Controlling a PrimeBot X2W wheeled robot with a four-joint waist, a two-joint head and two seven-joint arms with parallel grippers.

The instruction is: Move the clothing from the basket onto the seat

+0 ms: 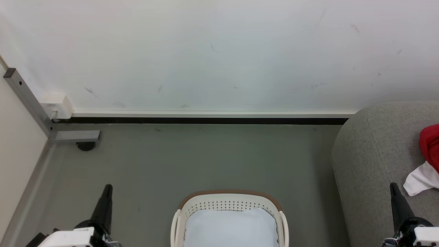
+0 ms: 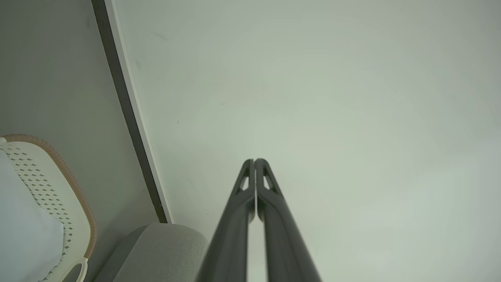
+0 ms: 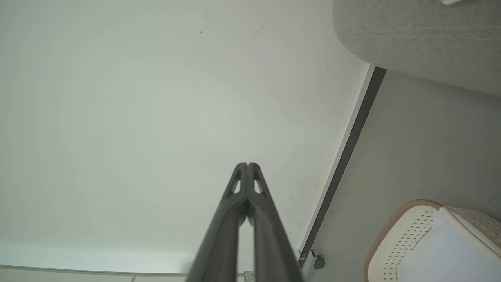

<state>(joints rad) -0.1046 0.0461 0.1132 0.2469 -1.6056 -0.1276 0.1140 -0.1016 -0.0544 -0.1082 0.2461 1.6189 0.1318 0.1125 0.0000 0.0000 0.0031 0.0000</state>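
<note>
Jaws first.

- Left gripper (image 1: pixel 107 190): jaws shut together, the two dark fingers pressed flat along their tips with nothing between them. The left wrist view confirms it (image 2: pixel 255 161): tips meet and point at the bare white wall (image 2: pixel 332 98). The gripper hangs to the left of the basket (image 1: pixel 228 193), over the grey floor (image 1: pixel 205 157), touching nothing.
- Right gripper (image 1: pixel 394 187): jaws likewise shut together and empty. The right wrist view shows the tips meeting (image 3: pixel 247 165) against the wall. The gripper sits to the right of the basket, in front of the sofa (image 1: pixel 370 154), with no visible contact.

Task items.

- Clothing (image 1: pixel 430 144): a red heap with a white panel, lying on the sofa seat, well to the right of the basket and cut off by the edge of the head view. The white panel lies just beside the right fingertip with a narrow gap between them. It is far from the left gripper, which is on the basket's other side.
- Basket: stands on the floor between the two grippers, its brown rim band toward the wall. Inside it only a pale liner (image 1: pixel 231 228) is visible. Its near end is cut off by the bottom edge of the head view.
- In the left wrist view the basket's rim (image 2: pixel 74 184) is at lower left, with a rounded sofa corner (image 2: pixel 164 246) beside it. In the right wrist view the basket's rim (image 3: pixel 391 223) is at lower right and the sofa (image 3: pixel 411 35) at upper right.
</note>
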